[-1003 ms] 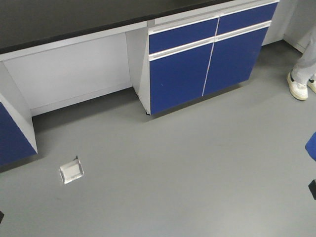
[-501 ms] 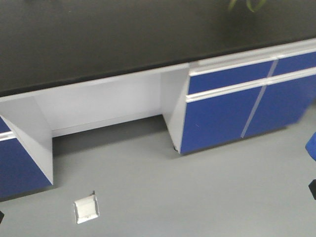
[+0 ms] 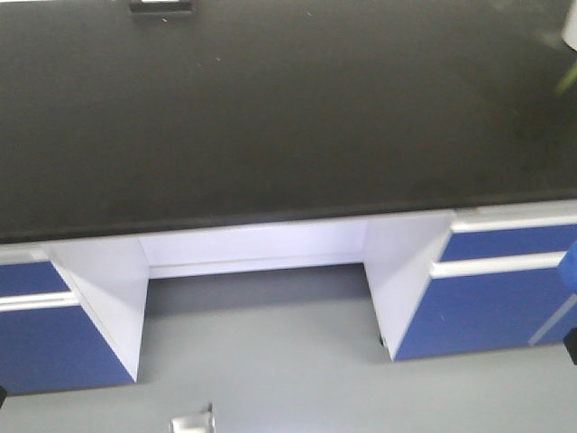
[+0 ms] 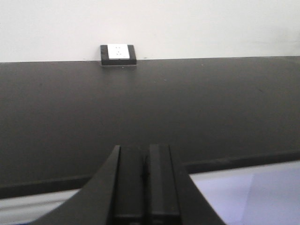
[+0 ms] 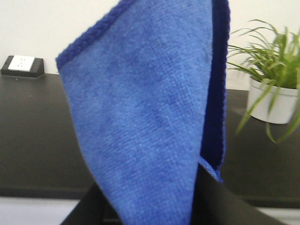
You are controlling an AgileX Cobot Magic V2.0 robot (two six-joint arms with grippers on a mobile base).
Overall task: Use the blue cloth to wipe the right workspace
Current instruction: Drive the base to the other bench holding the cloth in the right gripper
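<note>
Two arms in view, in unlike states.

Left gripper (image 4: pixel 145 187): the two dark fingers (image 4: pixel 129 187) are pressed flat together with only a thin seam between them and nothing held. It hangs near the front edge of the black benchtop (image 4: pixel 187 108), pointing toward the white wall (image 4: pixel 211 23). The socket box (image 4: pixel 118 54), black frame and white face, sits at the back of the top against the wall, a little left of the gripper's line.

Right gripper (image 5: pixel 154 211): clamped on the blue cloth (image 5: pixel 150 117). The cloth rises out of the dark fingers (image 5: pixel 225 206) as a folded, fuzzy sheet with a darker hem and fills the middle of the right wrist view. It is held in the air, not lying on the benchtop. Behind it, the socket box is far left at the wall. A potted plant (image 5: pixel 272 98), thin green leaves in a white pot, stands on the top at right.

Front view, somewhat blurred: the benchtop spans the whole width, with the socket box at its far edge, upper left. Beneath is a white-walled kneehole (image 3: pixel 257 248) between blue cabinets (image 3: pixel 496 302) on both sides. Grey floor (image 3: pixel 288 379), with a small metal floor plate (image 3: pixel 192 422) cut by the bottom edge. The cloth shows as a blue sliver at the right frame edge, in front of the right cabinet.
</note>
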